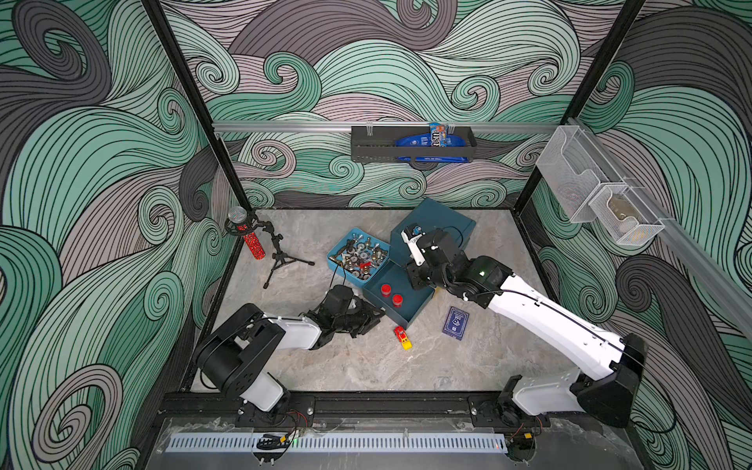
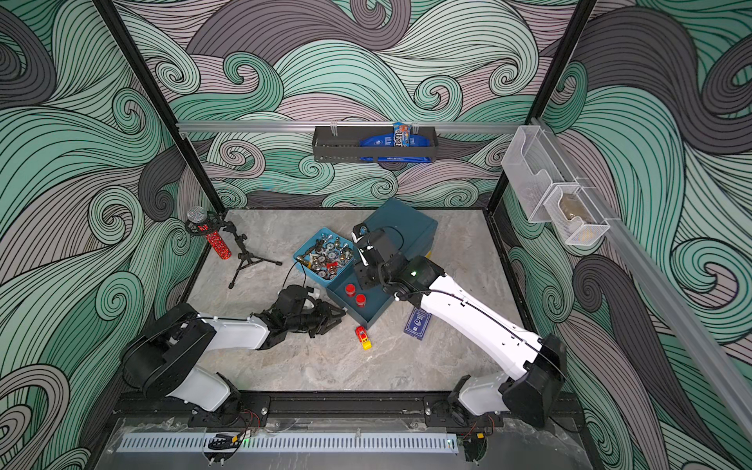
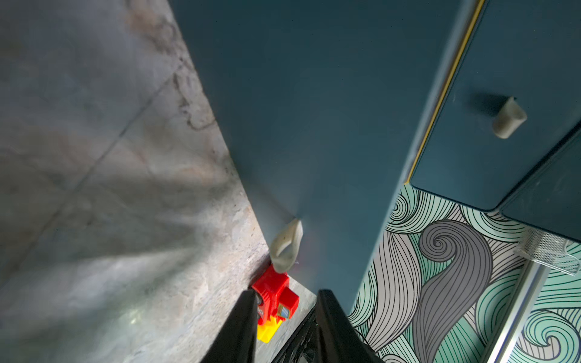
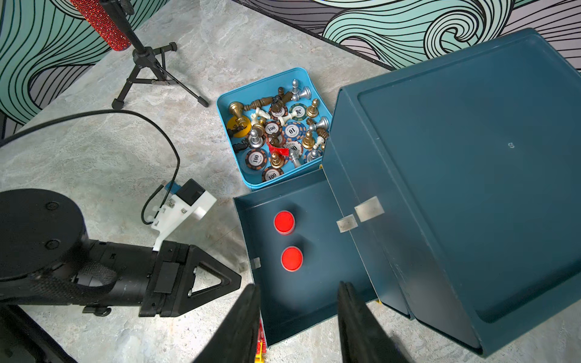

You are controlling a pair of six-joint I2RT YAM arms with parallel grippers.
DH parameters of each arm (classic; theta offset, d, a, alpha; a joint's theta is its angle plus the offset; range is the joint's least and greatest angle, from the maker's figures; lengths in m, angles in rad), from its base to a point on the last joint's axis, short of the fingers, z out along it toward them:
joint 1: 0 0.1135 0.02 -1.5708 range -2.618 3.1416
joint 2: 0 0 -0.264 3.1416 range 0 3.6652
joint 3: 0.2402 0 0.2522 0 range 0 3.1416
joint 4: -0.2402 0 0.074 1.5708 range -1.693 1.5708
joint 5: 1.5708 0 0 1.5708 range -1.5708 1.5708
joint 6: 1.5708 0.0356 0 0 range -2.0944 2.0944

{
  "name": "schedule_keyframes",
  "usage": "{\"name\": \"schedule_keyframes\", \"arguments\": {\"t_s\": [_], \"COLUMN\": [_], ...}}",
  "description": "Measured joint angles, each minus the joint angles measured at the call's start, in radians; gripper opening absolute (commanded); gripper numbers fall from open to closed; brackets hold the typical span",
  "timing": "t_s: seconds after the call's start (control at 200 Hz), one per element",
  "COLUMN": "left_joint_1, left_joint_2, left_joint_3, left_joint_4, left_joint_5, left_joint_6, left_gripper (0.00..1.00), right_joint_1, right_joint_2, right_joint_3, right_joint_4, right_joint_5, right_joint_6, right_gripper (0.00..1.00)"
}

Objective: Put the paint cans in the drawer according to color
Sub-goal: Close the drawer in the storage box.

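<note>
Drawer (image 4: 327,251) open, two red paint cans (image 4: 284,222) inside; left pincer (image 3: 285,294), right pincer (image 4: 298,286) parted, apparently empty.

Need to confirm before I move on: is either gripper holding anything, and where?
Nothing held: left gripper open, short of the pull tab; right gripper open above the open drawer.

A robotics lab test cell: left arm (image 1: 293,331) and right arm (image 1: 545,313) bolted to a black rail (image 1: 386,407) at the marble-look table's (image 1: 366,366) near edge, aluminium posts (image 1: 191,101), swirl-printed backdrop walls (image 1: 366,61).
</note>
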Motion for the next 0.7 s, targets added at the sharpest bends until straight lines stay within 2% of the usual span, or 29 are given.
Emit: {"name": "schedule_keyframes", "arguments": {"t_s": [0.205,0.395,0.7], "left_joint_1": [0.021,0.035,0.027], "left_joint_2": [0.060,0.105,0.140], "left_joint_3": [0.010,0.031,0.096], "left_joint_4": [0.050,0.100,0.135], "left_joint_5": [-0.007,-0.008,-0.008], "left_joint_6": [-0.002,-0.005,-0.012], "left_gripper": [0.19,0.00,0.00], "right_joint_1": [0.000,-0.001,-0.007], "right_joint_2": [0.000,0.000,0.000], "right_joint_3": [0.000,0.000,0.000], "right_joint_4": [-0.002,-0.003,-0.003], "right_joint_5": [-0.006,-0.014,-0.018], "right_joint_6": [0.000,0.000,-0.001], "right_gripper": [0.44,0.43,0.43]}}
